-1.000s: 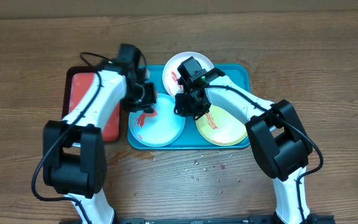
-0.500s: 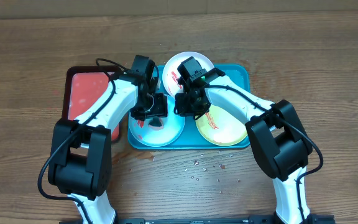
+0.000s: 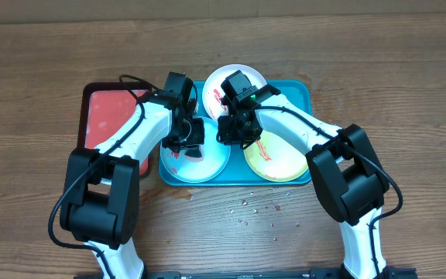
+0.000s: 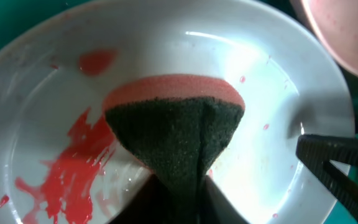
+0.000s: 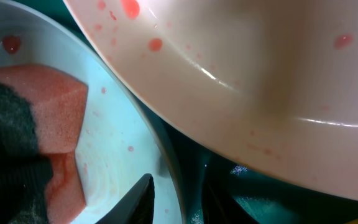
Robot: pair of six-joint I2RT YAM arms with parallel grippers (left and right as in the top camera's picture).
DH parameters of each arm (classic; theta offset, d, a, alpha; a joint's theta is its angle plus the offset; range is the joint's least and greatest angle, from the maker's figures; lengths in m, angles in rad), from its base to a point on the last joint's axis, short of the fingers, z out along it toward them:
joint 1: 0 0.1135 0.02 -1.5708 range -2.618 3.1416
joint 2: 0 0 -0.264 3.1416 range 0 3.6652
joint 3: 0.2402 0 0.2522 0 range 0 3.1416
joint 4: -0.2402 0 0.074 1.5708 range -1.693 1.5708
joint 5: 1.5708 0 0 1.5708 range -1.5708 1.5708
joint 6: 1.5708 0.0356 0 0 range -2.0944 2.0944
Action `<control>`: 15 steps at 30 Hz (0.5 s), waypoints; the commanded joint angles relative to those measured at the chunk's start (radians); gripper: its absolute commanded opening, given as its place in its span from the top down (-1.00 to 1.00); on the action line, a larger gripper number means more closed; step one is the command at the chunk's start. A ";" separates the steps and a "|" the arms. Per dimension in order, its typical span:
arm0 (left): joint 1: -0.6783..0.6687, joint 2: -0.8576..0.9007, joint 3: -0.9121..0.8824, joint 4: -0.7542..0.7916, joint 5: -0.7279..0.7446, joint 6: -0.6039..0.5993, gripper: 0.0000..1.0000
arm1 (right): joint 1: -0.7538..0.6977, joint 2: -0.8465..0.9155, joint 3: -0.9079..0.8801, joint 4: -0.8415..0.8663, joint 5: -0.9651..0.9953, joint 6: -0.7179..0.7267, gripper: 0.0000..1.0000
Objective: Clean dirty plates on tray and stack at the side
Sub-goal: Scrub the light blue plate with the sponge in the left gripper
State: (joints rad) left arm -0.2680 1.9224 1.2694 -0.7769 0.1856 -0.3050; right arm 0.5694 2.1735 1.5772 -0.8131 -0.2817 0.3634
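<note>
The turquoise tray (image 3: 300,93) holds three plates: white (image 3: 242,77) at the back, light blue (image 3: 207,161) front left, yellow-green (image 3: 281,159) front right. My left gripper (image 3: 190,144) is shut on a red sponge with a dark scouring side (image 4: 173,118) and presses it onto the light blue plate (image 4: 278,93), beside a red sauce smear (image 4: 73,162). My right gripper (image 3: 235,133) grips the right rim of the light blue plate (image 5: 117,143), one finger inside and one outside (image 5: 169,193). The white plate (image 5: 260,74) fills the top of the right wrist view.
A smaller red tray with a dark rim (image 3: 103,116) lies left of the turquoise tray, under my left arm. Small crumbs or droplets (image 3: 258,208) are scattered on the wooden table in front of the tray.
My left gripper has moved right from the tray's left edge onto the light blue plate with the sponge. The right arm has not moved.
</note>
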 commanded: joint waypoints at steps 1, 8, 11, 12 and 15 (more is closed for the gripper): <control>-0.001 0.004 -0.005 0.005 -0.010 0.009 0.73 | -0.004 0.011 -0.006 -0.001 0.019 0.001 0.45; -0.001 0.004 -0.072 0.008 -0.097 0.009 0.92 | -0.004 0.011 -0.006 -0.004 0.019 0.001 0.45; 0.000 0.004 -0.119 0.019 -0.235 -0.021 0.91 | -0.004 0.011 -0.006 -0.005 0.019 0.001 0.45; 0.002 0.004 -0.125 0.014 -0.292 -0.045 0.91 | -0.004 0.011 -0.006 -0.004 0.019 0.001 0.45; 0.008 0.003 -0.122 0.005 -0.401 -0.093 0.92 | -0.004 0.011 -0.006 -0.005 0.019 0.001 0.45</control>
State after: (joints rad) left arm -0.2768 1.8992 1.1950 -0.7479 0.0273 -0.3412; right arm 0.5694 2.1735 1.5772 -0.8154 -0.2813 0.3630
